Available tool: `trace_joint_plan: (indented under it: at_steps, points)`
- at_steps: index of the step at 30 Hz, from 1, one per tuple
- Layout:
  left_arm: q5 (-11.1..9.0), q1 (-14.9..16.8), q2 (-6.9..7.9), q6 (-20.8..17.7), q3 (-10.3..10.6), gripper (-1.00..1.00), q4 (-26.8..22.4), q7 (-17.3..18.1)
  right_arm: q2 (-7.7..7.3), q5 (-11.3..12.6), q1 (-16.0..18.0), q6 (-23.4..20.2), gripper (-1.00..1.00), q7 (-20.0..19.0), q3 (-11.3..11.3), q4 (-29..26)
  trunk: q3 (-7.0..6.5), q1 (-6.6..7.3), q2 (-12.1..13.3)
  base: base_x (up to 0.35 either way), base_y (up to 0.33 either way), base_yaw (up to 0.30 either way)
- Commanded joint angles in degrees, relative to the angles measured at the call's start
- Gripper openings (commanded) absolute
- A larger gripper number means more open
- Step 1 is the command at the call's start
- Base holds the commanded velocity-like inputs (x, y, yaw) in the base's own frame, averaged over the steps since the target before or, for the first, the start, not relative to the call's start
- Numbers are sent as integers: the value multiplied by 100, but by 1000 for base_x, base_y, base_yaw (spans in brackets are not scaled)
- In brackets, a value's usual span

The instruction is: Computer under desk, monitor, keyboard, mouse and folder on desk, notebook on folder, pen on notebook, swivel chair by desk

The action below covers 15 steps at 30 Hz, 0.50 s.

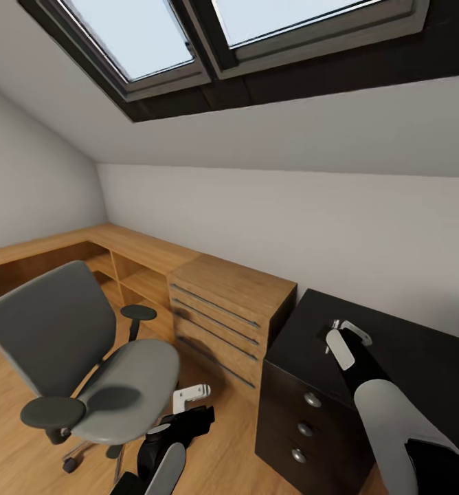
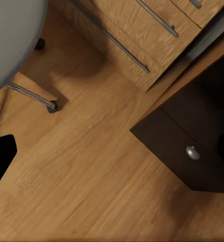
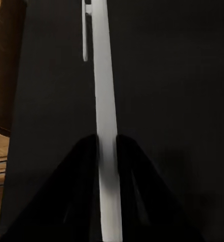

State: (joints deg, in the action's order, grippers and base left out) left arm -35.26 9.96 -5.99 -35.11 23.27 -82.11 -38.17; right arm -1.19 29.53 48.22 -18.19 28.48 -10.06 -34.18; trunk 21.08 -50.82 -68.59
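Observation:
The swivel chair (image 1: 85, 357), with its grey seat and back and black armrests, stands on the wood floor at the left, and nothing lies on its seat. Its chrome leg and a castor (image 2: 51, 106) show in the left wrist view. My left gripper (image 1: 192, 397) hangs low beside the chair's seat, well above the floor, open and empty, with one dark finger (image 2: 1, 156) at the picture's edge. My right gripper (image 1: 346, 331) hovers over the top of a black cabinet, shut on the pale thin pen (image 3: 104, 101), which runs straight out between the dark fingers (image 3: 76, 176).
A black cabinet desk (image 1: 408, 357) with round silver drawer knobs (image 1: 312, 399) stands at the right. A light wooden drawer unit (image 1: 222, 309) sits between it and the chair, with low wooden shelving (image 1: 119, 254) along the wall. A sloped ceiling with a skylight (image 1: 154, 34) is overhead.

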Motion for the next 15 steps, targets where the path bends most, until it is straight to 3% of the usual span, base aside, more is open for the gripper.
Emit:
trace_joint_plan:
  at_steps: [1, 10, 15]
  points:
    - [-59, 6, 1, -4, 6, 100, -7, -59, -1, 44, 3, -18, -100, 26, -17, -11, 7, 0, -5, 0, 0, -287]
    - [-71, 6, 7, -4, 9, 100, -7, -51, -4, 44, 3, -10, -100, 26, -144, -9, 7, 0, -5, 0, 0, -294]
    - [-76, 6, 9, -4, 10, 100, -7, -51, -4, 44, 3, -9, -100, 31, -317, -15, 8, 0, -5, 0, 0, -123]
